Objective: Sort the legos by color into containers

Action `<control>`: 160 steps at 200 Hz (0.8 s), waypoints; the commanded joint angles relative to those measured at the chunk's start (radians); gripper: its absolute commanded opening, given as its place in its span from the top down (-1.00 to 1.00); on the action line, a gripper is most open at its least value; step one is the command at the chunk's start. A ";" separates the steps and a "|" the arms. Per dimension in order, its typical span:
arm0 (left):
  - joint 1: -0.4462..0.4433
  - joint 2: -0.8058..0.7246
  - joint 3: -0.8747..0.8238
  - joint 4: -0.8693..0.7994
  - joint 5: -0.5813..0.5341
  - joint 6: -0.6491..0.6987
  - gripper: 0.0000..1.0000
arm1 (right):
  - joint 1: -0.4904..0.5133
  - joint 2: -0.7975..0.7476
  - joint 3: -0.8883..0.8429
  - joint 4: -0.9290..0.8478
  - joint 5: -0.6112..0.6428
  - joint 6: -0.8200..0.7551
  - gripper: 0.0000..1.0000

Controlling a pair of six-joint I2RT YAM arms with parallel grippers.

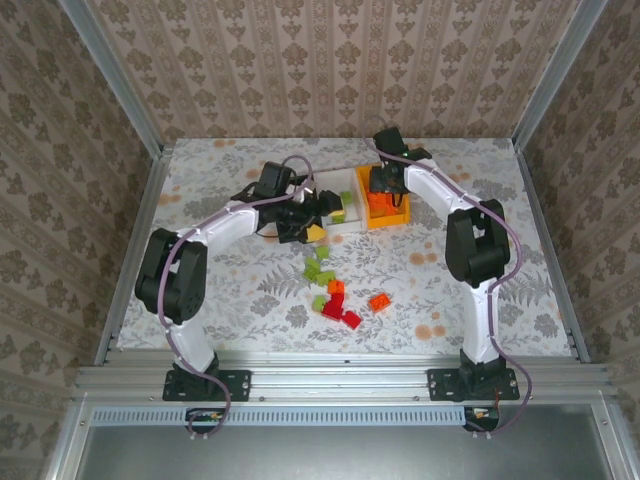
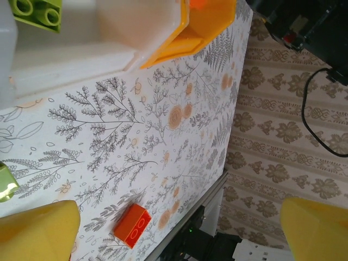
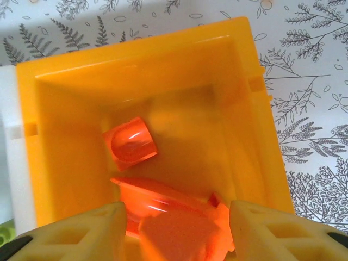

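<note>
The containers stand in a row at the back. In the white bin (image 1: 352, 224) lie lime green legos (image 2: 38, 12), and several orange legos (image 3: 129, 145) lie in the orange bin (image 1: 402, 217). My right gripper (image 3: 176, 236) hangs over the orange bin (image 3: 54, 136), open, with a blurred orange brick (image 3: 179, 228) loose between its fingers. My left gripper (image 2: 179, 234) is wide open and holds nothing, raised beside the white bin (image 2: 70, 60). An orange brick (image 2: 132, 225) lies on the table toward the front. Loose green (image 1: 318, 268), orange (image 1: 379, 301) and red (image 1: 340, 313) legos sit mid-table.
The left arm (image 1: 235, 215) reaches across in front of the bins' left end, and the right arm (image 1: 470, 235) curves in from the right. Metal rails edge the patterned table (image 1: 480, 290). Another green brick (image 2: 5, 182) lies near the left fingers.
</note>
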 commanded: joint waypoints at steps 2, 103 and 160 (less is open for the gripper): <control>0.016 0.000 0.026 -0.010 0.021 0.024 -0.93 | 0.003 -0.049 0.026 -0.043 -0.009 -0.027 -0.14; 0.024 -0.029 0.025 -0.014 0.008 0.023 -0.94 | 0.330 -0.663 -0.796 0.005 0.006 0.124 -0.58; 0.003 -0.038 0.029 -0.020 0.008 0.032 -0.94 | 0.496 -0.678 -0.977 -0.022 0.009 0.192 -0.75</control>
